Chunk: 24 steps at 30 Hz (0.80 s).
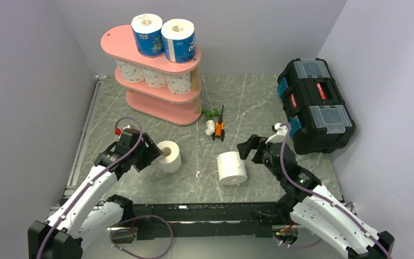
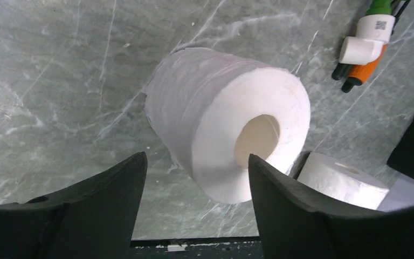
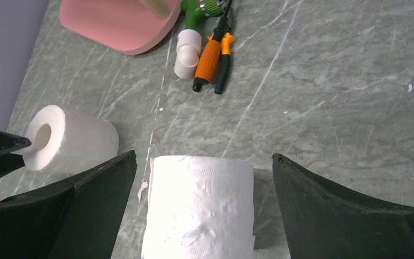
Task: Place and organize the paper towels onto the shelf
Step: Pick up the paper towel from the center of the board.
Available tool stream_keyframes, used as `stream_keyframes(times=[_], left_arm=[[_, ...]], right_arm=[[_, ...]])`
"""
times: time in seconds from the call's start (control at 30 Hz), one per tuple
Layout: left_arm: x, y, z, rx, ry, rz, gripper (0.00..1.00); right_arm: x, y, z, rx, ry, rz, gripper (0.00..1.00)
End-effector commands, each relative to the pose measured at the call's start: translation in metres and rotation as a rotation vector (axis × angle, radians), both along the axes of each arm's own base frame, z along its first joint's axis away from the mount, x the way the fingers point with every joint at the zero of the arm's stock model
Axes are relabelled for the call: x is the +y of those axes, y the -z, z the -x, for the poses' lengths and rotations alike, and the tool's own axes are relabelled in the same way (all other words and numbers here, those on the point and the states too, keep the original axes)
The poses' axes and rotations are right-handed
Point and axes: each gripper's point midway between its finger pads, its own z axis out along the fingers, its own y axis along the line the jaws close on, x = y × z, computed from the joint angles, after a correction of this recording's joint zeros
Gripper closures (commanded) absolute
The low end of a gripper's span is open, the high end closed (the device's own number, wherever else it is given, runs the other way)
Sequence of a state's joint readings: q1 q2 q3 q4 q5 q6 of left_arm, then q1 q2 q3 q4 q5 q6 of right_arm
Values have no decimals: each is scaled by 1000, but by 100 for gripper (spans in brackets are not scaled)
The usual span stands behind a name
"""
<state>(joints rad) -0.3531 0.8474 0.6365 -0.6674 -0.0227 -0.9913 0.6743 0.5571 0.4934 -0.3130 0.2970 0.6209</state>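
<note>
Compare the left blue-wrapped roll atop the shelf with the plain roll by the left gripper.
The blue-wrapped roll wears a wrapper; the plain roll is bare white. The wrapped one stands upright on the shelf's top board; the plain one stands upright on the table. Both show hollow cores.

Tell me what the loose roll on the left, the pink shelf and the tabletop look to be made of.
Loose roll: soft white tissue paper, matte and fuzzy-edged, wound on a pale, cardboard-looking core. Pink shelf: likely painted wood or board, smooth even pink; its post shows bare pale wood. Tabletop: grey-green marble look with white veins; stone or printed sheet, cannot tell.
</note>
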Motion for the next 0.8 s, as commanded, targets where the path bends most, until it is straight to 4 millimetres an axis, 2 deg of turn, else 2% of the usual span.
stream_keyframes(times=[0.0, 0.1, 0.5, 0.77], left_arm=[[2, 1, -5, 3, -38, -12, 32], [6, 2, -7, 11, -55, -31, 35], [0, 11, -15, 37, -33, -45, 34], [0, 10, -14, 42, -37, -66, 47]], right_arm=[[2, -9, -3, -27, 4, -29, 2], [1, -9, -3, -29, 10, -23, 2], [0, -9, -4, -31, 12, -8, 1], [1, -8, -6, -29, 12, -1, 1]])
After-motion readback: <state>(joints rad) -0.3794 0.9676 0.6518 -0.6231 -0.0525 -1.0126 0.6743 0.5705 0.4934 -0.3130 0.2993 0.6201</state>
